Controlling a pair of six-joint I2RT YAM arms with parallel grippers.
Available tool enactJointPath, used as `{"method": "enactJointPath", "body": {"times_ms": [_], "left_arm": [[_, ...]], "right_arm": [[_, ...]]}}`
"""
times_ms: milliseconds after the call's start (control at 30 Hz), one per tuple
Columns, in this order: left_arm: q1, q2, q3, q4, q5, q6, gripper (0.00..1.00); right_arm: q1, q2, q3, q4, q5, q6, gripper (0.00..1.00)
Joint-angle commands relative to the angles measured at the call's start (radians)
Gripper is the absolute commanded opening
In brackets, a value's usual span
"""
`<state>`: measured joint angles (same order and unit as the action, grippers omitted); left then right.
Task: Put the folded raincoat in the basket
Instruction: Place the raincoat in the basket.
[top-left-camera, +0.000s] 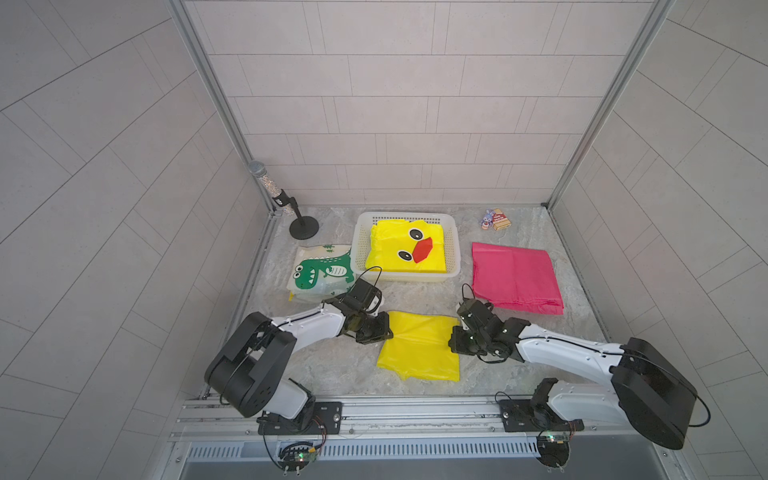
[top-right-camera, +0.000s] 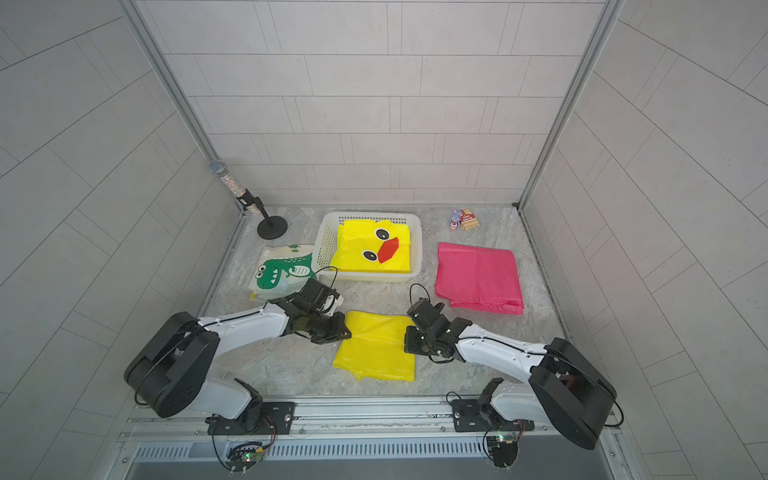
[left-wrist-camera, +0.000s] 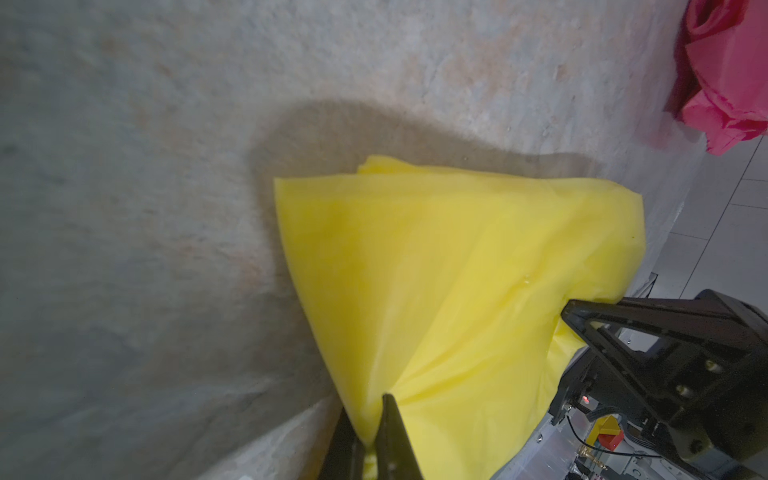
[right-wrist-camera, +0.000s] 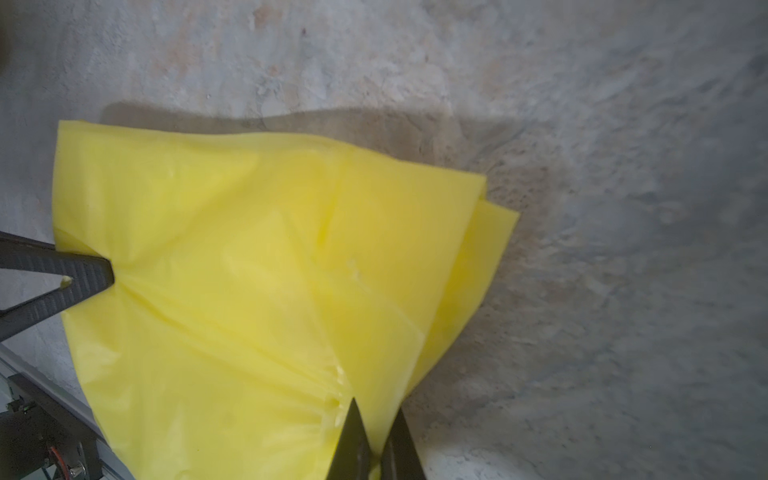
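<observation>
Left wrist view shows the left hand with its jaws pressed together on a pinch of the yellow raincoat. In the right wrist view the right hand is likewise clamped on the opposite edge. The film fans out in tight creases from each grip.

In both top views the yellow raincoat lies at 6 o'clock on the worktop, well apart from the basket at 12 o'clock.

Each hand holds only a narrow pinch of thin, slick film. My worry is that a layer slips free on the lift and the fold opens. If the hands draw apart the film could stretch. If they close in, the middle would sag and might catch the basket's near rim. The basket looks light, so a snag could shove it. A duck-faced raincoat already fills it, so the new one may ride high and spill over.

How many layers each pinch has caught cannot be told. In the top views the arms cover the fingertips. The left arm also hides a corner of the dinosaur raincoat at 9 o'clock. The basket floor is hidden.
</observation>
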<state>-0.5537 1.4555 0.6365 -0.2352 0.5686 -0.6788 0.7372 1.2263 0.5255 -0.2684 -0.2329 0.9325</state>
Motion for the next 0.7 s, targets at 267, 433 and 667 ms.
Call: {"method": "enactJointPath", "body": {"times_ms": [267, 433, 667], "left_arm": [[-0.003, -0.13, 0.109, -0.123, -0.044, -0.038, 0.0], [-0.001, -0.136, 0.225, -0.202, -0.075, -0.027, 0.0], [0.023, -0.117, 0.388, -0.292, -0.092, 0.003, 0.0]], "right_arm": [[0.004, -0.084, 0.178, -0.22, 0.071, -0.072, 0.0], [-0.011, -0.071, 0.303, -0.265, 0.087, -0.115, 0.0], [-0.1, -0.008, 0.503, -0.353, 0.018, -0.211, 0.0]]}}
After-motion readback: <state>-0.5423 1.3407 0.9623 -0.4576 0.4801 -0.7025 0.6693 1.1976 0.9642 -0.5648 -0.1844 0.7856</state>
